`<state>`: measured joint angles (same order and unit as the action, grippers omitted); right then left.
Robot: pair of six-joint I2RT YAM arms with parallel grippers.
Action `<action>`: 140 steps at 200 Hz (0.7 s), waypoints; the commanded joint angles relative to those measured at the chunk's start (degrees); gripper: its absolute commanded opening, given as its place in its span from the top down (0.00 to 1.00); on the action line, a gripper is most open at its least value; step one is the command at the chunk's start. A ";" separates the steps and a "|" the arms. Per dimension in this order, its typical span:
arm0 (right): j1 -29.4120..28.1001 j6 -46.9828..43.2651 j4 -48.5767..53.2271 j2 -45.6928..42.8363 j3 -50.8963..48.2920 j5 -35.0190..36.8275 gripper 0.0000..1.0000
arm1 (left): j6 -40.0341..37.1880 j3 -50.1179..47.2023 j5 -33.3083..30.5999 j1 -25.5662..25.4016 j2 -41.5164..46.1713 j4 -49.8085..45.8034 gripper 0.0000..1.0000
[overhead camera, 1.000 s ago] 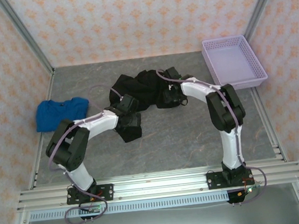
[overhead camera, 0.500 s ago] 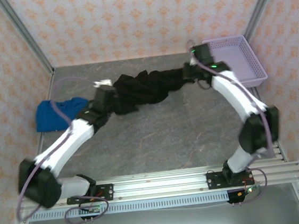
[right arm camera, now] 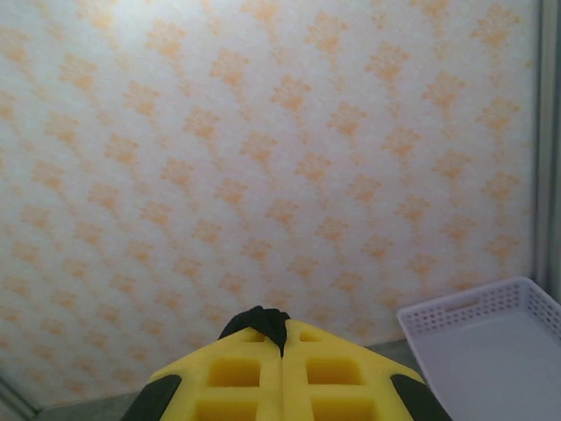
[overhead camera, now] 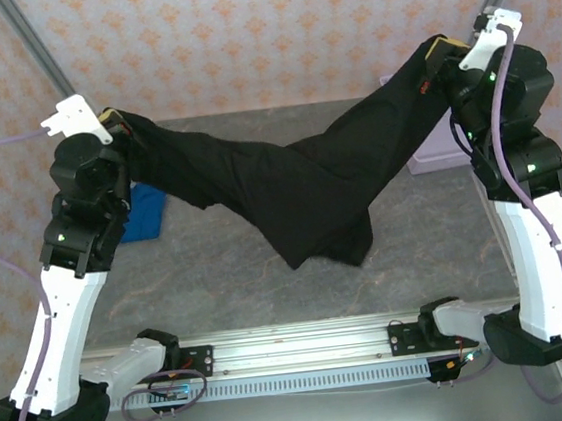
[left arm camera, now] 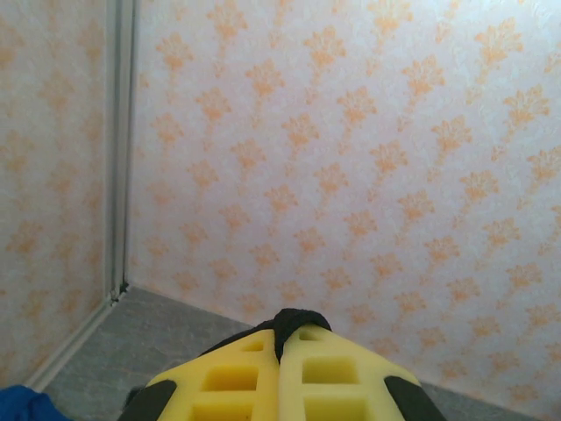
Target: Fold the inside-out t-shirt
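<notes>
The inside-out t-shirt (overhead camera: pixel 298 183), plain black, hangs stretched in the air between both raised arms and sags to a low point over the table's middle. My left gripper (overhead camera: pixel 111 120) is shut on its left end, high at the left. My right gripper (overhead camera: pixel 437 53) is shut on its right end, high at the right. In the left wrist view the yellow fingers (left arm camera: pixel 228 377) press together with a pinch of black cloth (left arm camera: pixel 294 323) at the tips. The right wrist view shows the same: shut yellow fingers (right arm camera: pixel 237 377) with black cloth (right arm camera: pixel 259 323) poking out.
A bright blue folded garment (overhead camera: pixel 145 210) lies on the grey table (overhead camera: pixel 218 277) at the left, partly behind the left arm. A lilac basket (overhead camera: pixel 436 154) stands at the back right, mostly behind the shirt; its rim (right arm camera: pixel 473 303) appears in the right wrist view. Patterned walls enclose the table.
Both arms have risen and swung apart, lifting the shirt off the table from a bunched heap to a stretched hanging span. Both grippers closed on the cloth.
</notes>
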<state>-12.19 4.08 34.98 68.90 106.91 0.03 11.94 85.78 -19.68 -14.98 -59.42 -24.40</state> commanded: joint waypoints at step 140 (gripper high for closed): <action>-3.40 -5.91 3.23 36.50 -4.85 3.19 0.42 | 2.29 3.08 10.43 1.00 -31.70 -9.26 1.00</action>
<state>-11.53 1.13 42.04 118.04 111.02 8.84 13.61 87.57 -9.21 -14.85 -91.50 -32.08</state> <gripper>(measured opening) 0.543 0.043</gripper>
